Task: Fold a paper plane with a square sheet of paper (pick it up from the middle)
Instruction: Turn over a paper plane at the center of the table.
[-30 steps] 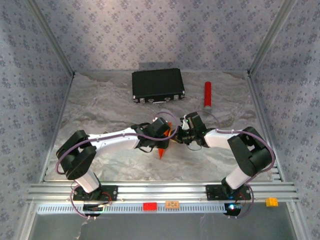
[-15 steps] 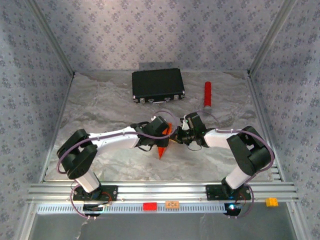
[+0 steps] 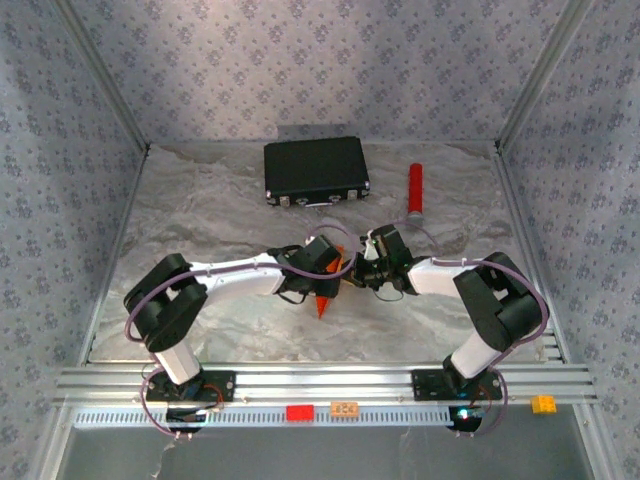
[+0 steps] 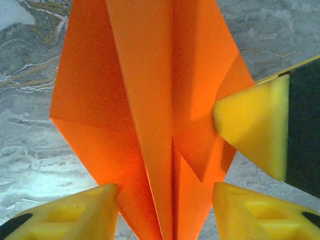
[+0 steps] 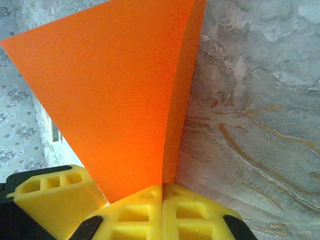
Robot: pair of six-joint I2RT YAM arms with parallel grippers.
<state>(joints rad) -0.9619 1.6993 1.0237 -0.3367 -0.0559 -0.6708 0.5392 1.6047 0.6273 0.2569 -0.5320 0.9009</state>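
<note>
Right wrist: right gripper pinches paper plane; left wrist: centre creases.

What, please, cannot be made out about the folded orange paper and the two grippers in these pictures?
Top view: the left gripper and right gripper cover most of the creased bright orange paper sheet; its pointed tip pokes out.
Left wrist view: the bottom edge cuts off the paper's tip, down by the left gripper.
Right wrist view: the top edge cuts off the paper's far end, beyond the right gripper pinching it.
</note>
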